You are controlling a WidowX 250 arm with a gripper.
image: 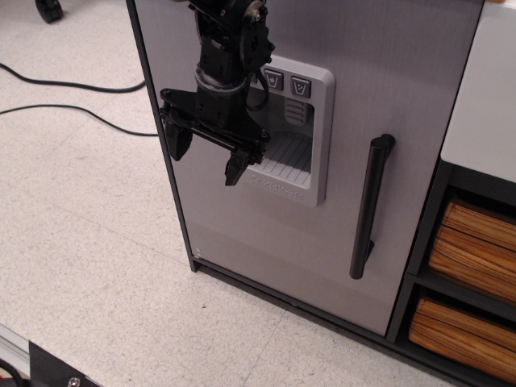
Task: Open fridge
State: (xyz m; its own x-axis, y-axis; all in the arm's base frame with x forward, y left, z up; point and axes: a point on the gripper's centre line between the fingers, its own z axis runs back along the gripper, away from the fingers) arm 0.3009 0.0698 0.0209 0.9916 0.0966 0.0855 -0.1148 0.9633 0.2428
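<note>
My claw (208, 155) hangs released, jaws spread, in front of the fridge (403, 89) door, left of the dispenser (294, 133). Door looks shut; the handle (371, 205) sits well to the right, so I'm not lined up to pull.

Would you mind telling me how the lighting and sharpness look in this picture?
In observation.image: even, soft lighting with no harsh glare; the gripper and handle cast only faint shadows on the fridge door; focus is sharp throughout, without motion blur.
</note>
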